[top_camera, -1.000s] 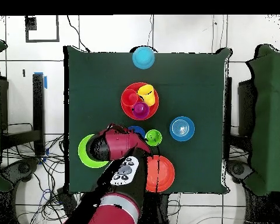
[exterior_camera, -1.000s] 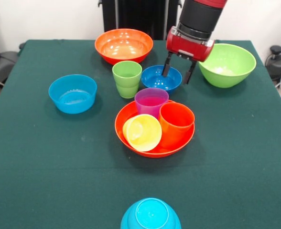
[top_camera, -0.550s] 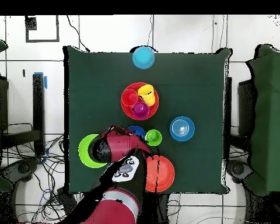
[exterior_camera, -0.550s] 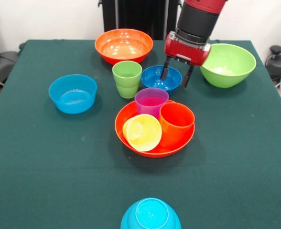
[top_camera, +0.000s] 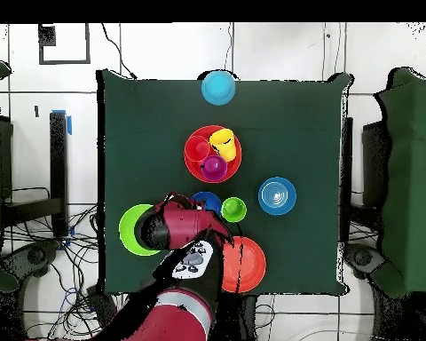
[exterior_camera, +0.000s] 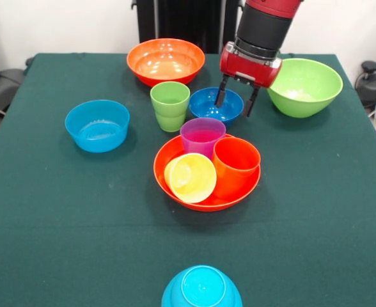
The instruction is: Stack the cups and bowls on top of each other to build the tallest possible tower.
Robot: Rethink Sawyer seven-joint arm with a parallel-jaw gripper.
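A large orange bowl [exterior_camera: 207, 179] at the table's middle holds three cups: orange [exterior_camera: 236, 165], purple [exterior_camera: 202, 137] and a tipped yellow one [exterior_camera: 190, 178]. Just beyond it, the gripper [exterior_camera: 235, 102] hangs open and empty over the small dark blue bowl [exterior_camera: 210, 104].

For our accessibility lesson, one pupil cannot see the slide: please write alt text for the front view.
A red and black robot arm's open tool hangs over a small dark blue plastic bowl on a green-clothed table. In front, a large orange plastic bowl holds upright purple and orange plastic cups and a tipped yellow plastic cup.
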